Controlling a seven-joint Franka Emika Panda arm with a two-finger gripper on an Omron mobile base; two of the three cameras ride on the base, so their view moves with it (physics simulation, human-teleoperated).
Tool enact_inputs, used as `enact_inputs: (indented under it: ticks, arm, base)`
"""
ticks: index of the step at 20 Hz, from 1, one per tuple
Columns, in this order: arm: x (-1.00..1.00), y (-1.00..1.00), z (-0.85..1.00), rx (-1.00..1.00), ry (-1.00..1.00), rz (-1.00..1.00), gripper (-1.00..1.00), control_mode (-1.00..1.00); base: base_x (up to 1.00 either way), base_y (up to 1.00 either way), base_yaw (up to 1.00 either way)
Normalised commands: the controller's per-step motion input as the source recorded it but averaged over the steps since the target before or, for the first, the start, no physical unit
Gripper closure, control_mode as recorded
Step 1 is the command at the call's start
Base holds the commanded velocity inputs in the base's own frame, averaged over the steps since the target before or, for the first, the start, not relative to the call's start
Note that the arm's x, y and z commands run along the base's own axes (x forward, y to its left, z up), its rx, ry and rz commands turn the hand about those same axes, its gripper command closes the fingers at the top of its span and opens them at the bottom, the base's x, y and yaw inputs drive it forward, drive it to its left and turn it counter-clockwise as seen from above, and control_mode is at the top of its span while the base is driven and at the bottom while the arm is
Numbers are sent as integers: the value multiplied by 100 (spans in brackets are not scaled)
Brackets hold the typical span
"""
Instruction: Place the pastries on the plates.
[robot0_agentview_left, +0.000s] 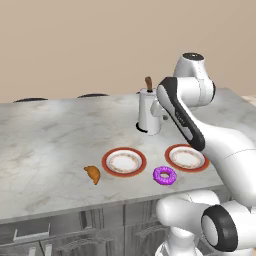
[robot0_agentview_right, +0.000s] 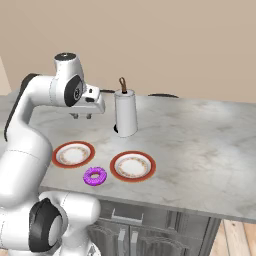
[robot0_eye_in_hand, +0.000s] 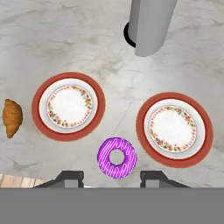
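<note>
Your jaws (robot0_eye_in_hand: 111, 177) hang wide open and empty, well above the worktop (robot0_agentview_left: 45, 135), and the donut (robot0_eye_in_hand: 117, 157) sits right under the gap between the two plates (robot0_eye_in_hand: 68, 106) (robot0_eye_in_hand: 174, 129). It's probably light and stiff, so pinch across the ring. The croissant (robot0_eye_in_hand: 12, 117) lies left of the left plate, likely flaky; take its thick middle. The white paper towel roll stands farther back.

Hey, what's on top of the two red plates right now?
Nothing: both plates show bare patterned centres. The donut lies on the counter between them, and the croissant lies on the counter beside the left one. What is under the plates is covered.
</note>
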Motion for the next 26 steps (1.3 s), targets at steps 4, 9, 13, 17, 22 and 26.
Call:
enact_inputs:
  ticks: [4,9,13,17,22,26]
  arm:
    - [0,0,-25,-1,0,0,-100,-100]
    - [-12,-1,-45,0,-1,0,-100,-100]
    - [-23,-1,-49,0,0,0,-100,-100]
    - [-8,0,-37,0,8,0,-100,-100]
    - [-1,-21,-41,-3,10,0,-100,-100]
    - [0,-37,-43,-3,5,0,-100,-100]
  base:
    - [0,0,0]
    - [0,0,0]
    - [0,0,0]
    - [0,0,0]
    - [0,0,0]
    - [0,0,0]
